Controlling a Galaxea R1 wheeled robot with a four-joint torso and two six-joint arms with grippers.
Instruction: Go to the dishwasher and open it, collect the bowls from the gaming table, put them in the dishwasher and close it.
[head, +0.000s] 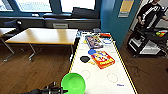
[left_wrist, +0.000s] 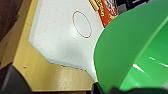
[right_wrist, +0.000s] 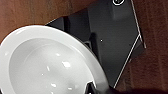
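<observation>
**Two bowls lifted at the near end of the gaming table**

Wooden plank flooring (head: 37, 67) surrounds the gaming table (head: 100, 80), whose long axis runs from 6 o'clock toward 12 o'clock in the head view. Nearest, at about 6 o'clock, the left gripper (head: 60, 89) is seen clamped on the rim of a green bowl (head: 73, 83), which is held tilted over the table's near left corner; its smooth, glossy plastic wall (left_wrist: 135, 50) looms above the dotted white top (left_wrist: 57, 42) and the pale wooden-looking frame (left_wrist: 50, 77). In the right wrist view a white bowl (right_wrist: 45, 65), round, shiny and ceramic-looking, is gripped at its rim by the right gripper (right_wrist: 93, 87), above the robot's dark base and brown floor. Farther up the table, a black disc (head: 85, 59), a red game box (head: 103, 59) and a second box (head: 93, 41) are laid out. Beyond, at 10 o'clock, a wooden table (head: 45, 36) stands; at 2 o'clock a person (head: 150, 15) is seen behind a black cart (head: 147, 41). Both bowls are judged collected.
</observation>
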